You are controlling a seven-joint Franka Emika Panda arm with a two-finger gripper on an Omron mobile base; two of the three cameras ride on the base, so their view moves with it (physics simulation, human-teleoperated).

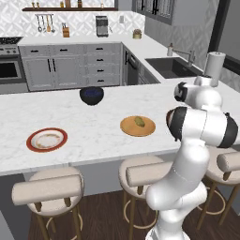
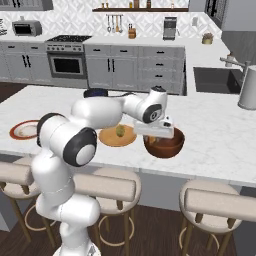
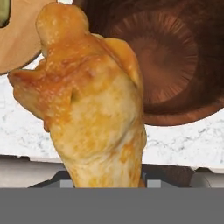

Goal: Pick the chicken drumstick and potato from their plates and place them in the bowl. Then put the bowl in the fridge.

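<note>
The fingers are closed partway on the chicken drumstick [image 3: 94,105], which rises from between them in the hand view, golden-orange and lumpy; the fingertips themselves show at the bottom, on either side of the meat. In the right base view the gripper [image 2: 159,131] hangs directly over the bowl [image 2: 164,144], which looks reddish-brown there and stands near the front edge of the white marble island counter [image 2: 215,135]; a bit of the drumstick can be made out below the gripper in that view. The hand view shows the bowl's dark ribbed inside beyond the drumstick, toward its upper right, with marble below the rim. Just beside the bowl, on its left in the right base view, lies the orange-tan plate [image 2: 109,137] with the olive-brown potato [image 2: 120,131] on it, near the plate's middle. The red-rimmed plate [image 1: 47,139] sits well apart toward the counter's left end, close to the front edge, with nothing on it. Padded stools [image 1: 49,187] stand along the front of the counter, and a sink [image 1: 172,67] is set in the far counter by the wall.
</note>
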